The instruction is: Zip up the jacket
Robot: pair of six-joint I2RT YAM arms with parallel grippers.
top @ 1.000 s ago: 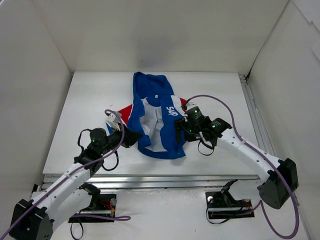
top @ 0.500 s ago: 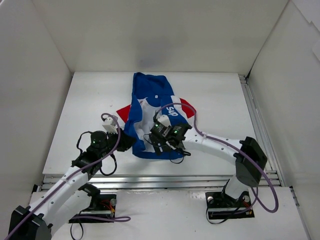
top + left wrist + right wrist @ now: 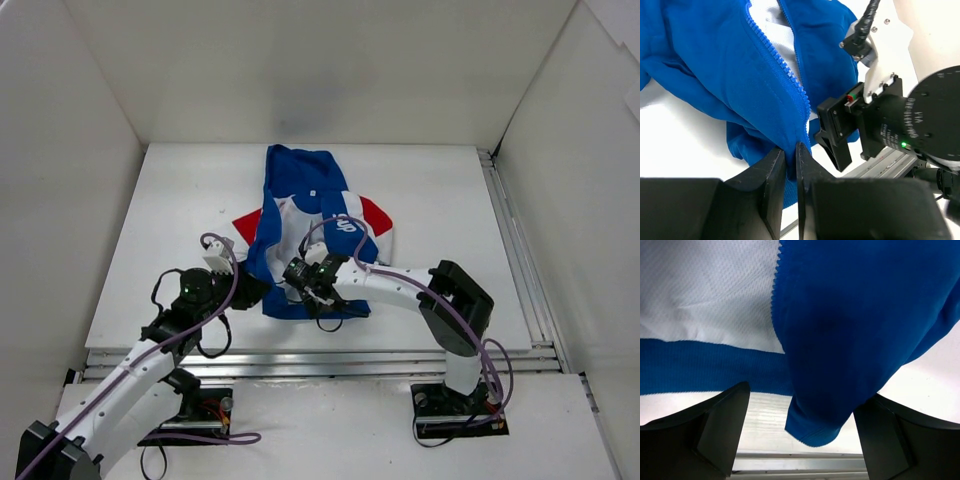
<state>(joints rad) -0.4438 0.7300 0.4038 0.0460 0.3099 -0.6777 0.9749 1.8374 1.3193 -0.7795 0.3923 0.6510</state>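
Though unzipped, jacket (image 3: 300, 170) in left fingers (image 3: 770, 176).

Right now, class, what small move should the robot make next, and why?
Probably close the right gripper on the jacket: its jaws stand open either side of a blue hem corner, while the left gripper is shut on the hem below the zipper teeth.

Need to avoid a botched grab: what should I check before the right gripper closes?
1. left gripper shut on the jacket hem beside the zip: ok.
2. right gripper open: ok.
3. Other front corner hanging between the right fingers: ok.
4. zipper teeth joined: not ok, front lies open.
5. Both hem ends level for starting the zip: cannot tell.
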